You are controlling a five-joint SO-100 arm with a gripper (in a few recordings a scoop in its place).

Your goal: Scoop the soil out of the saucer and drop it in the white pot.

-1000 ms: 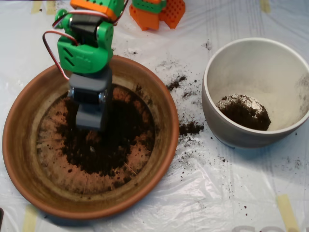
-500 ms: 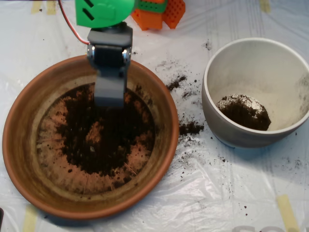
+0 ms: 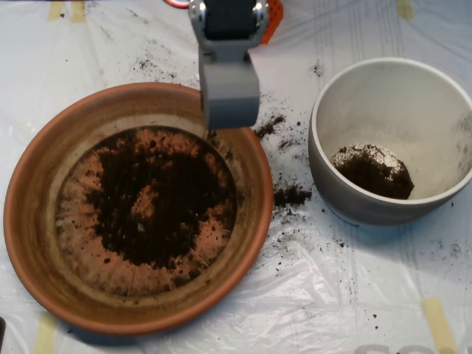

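Grey end effector (image 3: 229,103) up over the far right rim of the saucer (image 3: 33,221); open or closed, hard to tell. Dark soil (image 3: 158,199) spread in the saucer. White pot (image 3: 354,199) at right, a lump inside. Crumbs on the table (image 3: 332,295) between.

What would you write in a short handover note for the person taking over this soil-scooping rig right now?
Scoop: raised over the far rim of the saucer, on the side nearer the white pot; its load can't be seen from above.
Soil: most lies in a dark patch on the saucer's floor. One clump already sits in the pot. Crumbs are spilled on the plastic sheet between the two.
Done: at least one load delivered.
Left: carry the scoop to the pot, then keep clearing the saucer.
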